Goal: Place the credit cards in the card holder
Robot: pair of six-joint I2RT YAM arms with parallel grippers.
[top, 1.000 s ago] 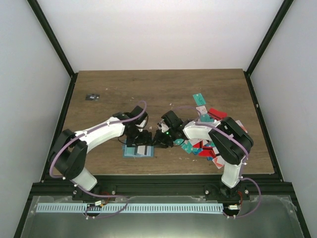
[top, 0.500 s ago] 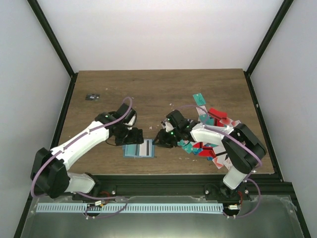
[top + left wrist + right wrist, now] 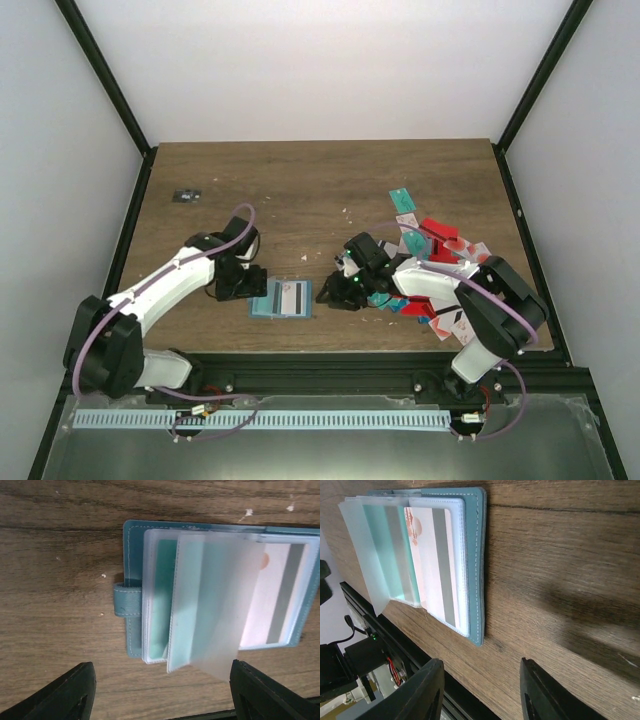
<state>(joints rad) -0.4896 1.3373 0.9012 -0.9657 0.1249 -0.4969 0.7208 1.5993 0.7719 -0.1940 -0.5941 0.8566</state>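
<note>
I see the blue-grey stitched folding card holder (image 3: 131,580) lying open and flat, its clear sleeves (image 3: 220,610) up for loading. My left gripper (image 3: 160,692) and right gripper (image 3: 480,690) flank it, jaws apart, empty.

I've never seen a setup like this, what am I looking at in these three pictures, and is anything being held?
Two robot arms stand at the near edge of a wooden table. The wide picture looks down from above; the other two come from cameras on each wrist. An open card holder lies flat between the left gripper and the right gripper, its clear sleeves partly filled. Loose credit cards lie piled at the right. Both grippers are open, holding nothing.
</note>
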